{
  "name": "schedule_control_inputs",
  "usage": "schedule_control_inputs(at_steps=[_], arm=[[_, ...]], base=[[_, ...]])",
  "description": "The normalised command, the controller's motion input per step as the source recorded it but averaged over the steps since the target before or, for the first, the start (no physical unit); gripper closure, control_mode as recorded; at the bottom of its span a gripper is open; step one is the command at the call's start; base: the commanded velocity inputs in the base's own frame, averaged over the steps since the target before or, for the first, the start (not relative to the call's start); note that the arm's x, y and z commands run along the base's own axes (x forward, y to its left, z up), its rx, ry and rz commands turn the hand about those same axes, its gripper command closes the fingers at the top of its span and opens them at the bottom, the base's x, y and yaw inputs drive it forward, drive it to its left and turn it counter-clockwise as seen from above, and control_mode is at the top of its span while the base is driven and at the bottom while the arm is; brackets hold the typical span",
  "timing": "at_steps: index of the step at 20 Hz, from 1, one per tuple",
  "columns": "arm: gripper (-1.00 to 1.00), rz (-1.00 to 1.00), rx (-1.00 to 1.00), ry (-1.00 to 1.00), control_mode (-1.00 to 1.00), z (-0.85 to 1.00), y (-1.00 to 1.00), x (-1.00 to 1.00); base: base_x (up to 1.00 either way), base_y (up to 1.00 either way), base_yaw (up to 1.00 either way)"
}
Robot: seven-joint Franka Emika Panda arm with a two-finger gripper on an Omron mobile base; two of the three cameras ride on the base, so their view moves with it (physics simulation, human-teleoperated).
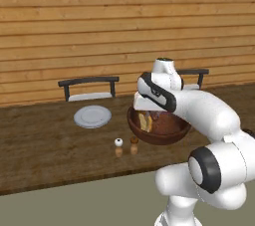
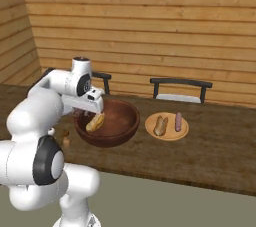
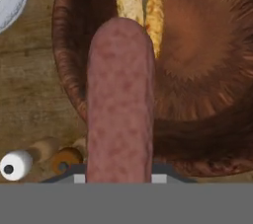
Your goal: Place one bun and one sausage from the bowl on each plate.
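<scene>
The white arm bends forward at its elbow, wrist turned downward, and its pincer (image 2: 94,114) is closed on the sausage (image 3: 120,102).

Two shakers, white-topped (image 1: 118,147) and brown-topped (image 1: 134,145), are standing side by side on the counter (image 1: 45,145). Two chairs (image 1: 89,88) are sitting at twelve o'clock, against the plank wall (image 1: 99,16).

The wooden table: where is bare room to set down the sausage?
The round pale grey plate left of the dark wooden bowl is bare. Bare wood lies around it. It is crowded in front of the bowl, by the two small shakers, and on the tan plate, which already carries a bun and sausage.
</scene>
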Motion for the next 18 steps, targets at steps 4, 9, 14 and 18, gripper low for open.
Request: schedule_control_inputs(at_steps=[4, 9, 14, 18], arm=[[1.0, 0.09, 0.0, -0.02, -1.0, 0.33, 0.84, 0.03], [1.0, 0.07, 0.0, 0.0, -1.0, 0.14, 0.69, 0.34], [1.0, 0.0, -0.04, 0.01, -1.0, 0.16, 0.56, 0.36], [1.0, 0.0, -0.02, 0.05, -1.0, 0.0, 0.36, 0.55]], base=[[0.0, 0.0, 0.0], [0.0, 0.0, 0.0], [0.0, 0.0, 0.0], [0.0, 0.0, 0.0]])
